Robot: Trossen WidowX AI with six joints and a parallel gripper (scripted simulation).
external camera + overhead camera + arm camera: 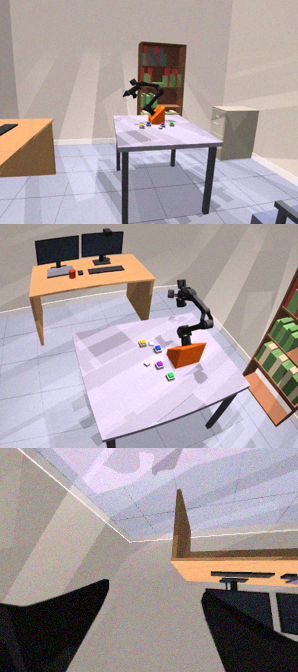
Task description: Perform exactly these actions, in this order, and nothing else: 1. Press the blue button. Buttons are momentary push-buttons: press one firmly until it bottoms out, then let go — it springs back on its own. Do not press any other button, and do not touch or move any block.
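Note:
The blue button (158, 348) (148, 123) sits on a pale square base on the table (126, 404) (180, 138), left of the orange wedge in the top view. Its cap stands up from the base. My gripper (170, 293) (123, 95) (155, 590) is raised high above the table, well away from the blue button. In the wrist view its two black fingers stand wide apart with nothing between them. The blue button does not show in the wrist view.
A yellow button (143, 341) (141, 125), a purple button (159, 363) (162, 124) and a green button (170, 375) (171, 123) stand near it. Small white blocks lie at the yellow button (151, 343) and purple button (147, 363). The orange wedge (188, 356) (158, 116) stands beside the arm's base.

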